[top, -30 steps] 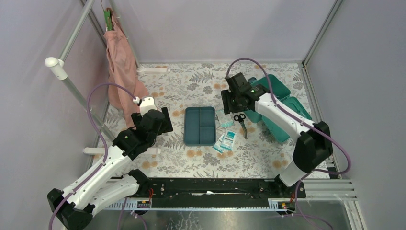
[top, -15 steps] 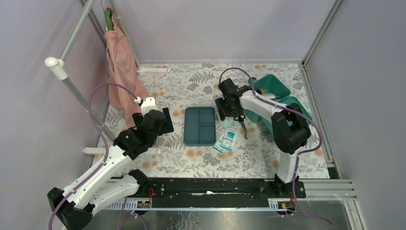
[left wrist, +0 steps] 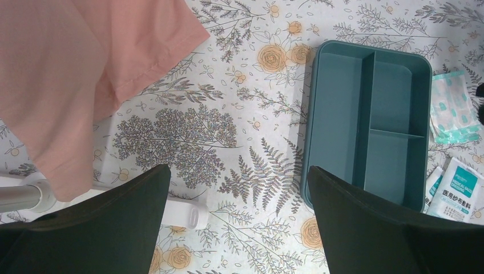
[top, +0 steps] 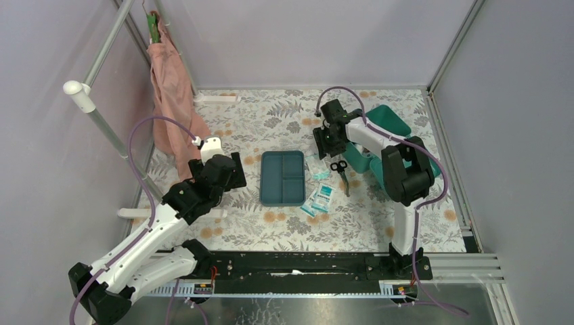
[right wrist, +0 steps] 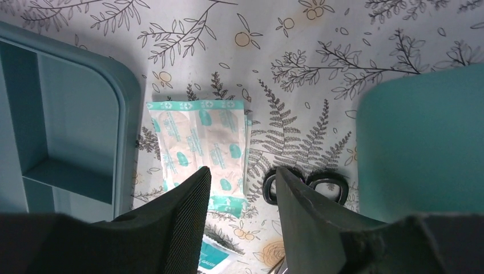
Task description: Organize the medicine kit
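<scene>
- Collision is my first worry: the teal-green, round-cornered plastic medicine kit (top: pixel 392 122) sits at the far right of the table, just right of my right pincer (right wrist: pixel 242 220). Its wall fills the right of my wrist view. A low swing to the right could knock or shove it.
- Next, the flat, dark blue-teal divided plastic tray (right wrist: pixel 63 108) lies mid-table, just to my left. A low sweep that way could catch its rim and slide it.
- My right pincer stands about half open and holds nothing. My left pincer (left wrist: pixel 238 171) is spread wide and empty, well apart on the left, so it is no help if something slips.
- Black-handled scissors (right wrist: pixel 308 184) lie beside the kit, with the loops close by my right finger. Coming down there, I might pin a loop or flick them away.
- Smallest is the thin, pale, mint-printed plaster packet (right wrist: pixel 197 145), which lies flat. My fingertips may skate over it, or drag it onto the white-and-teal gauze sachets (top: pixel 319 198) nearby.
</scene>
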### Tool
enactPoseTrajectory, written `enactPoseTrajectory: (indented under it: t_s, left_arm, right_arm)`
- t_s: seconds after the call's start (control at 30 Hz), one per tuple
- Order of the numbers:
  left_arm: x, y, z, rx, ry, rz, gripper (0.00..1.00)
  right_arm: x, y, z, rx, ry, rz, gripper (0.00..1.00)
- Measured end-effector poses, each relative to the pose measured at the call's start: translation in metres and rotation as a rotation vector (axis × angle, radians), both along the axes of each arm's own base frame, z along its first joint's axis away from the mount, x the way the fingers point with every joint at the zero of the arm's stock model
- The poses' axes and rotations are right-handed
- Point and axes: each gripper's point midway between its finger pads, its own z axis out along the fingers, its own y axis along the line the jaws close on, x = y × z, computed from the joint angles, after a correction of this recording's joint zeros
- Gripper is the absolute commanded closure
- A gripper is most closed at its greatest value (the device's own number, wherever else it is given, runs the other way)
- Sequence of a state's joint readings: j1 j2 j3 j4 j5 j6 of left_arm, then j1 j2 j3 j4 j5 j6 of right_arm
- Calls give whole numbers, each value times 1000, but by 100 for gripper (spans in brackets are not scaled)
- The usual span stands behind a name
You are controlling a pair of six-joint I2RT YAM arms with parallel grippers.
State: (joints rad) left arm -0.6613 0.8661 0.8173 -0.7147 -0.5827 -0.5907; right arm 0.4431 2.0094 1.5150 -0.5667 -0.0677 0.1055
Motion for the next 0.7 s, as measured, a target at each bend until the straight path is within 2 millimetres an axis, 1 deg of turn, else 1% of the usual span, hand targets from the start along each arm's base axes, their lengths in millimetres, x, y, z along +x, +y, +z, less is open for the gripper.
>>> enactPoseTrajectory:
  t_s: [0.3, 0.47, 0.7]
  left_arm:
    - [0, 0, 0, 0, 1, -1, 1]
    - [0, -1, -1, 3, 5, -3, 1]
    - [0, -1, -3, 5, 10, -6, 1]
  right_arm:
    - [-2, -1, -24, 8, 58, 50, 51]
    - [-1, -6, -27, 29, 75, 52, 53]
    - [-2, 1, -29, 75, 92, 82, 56]
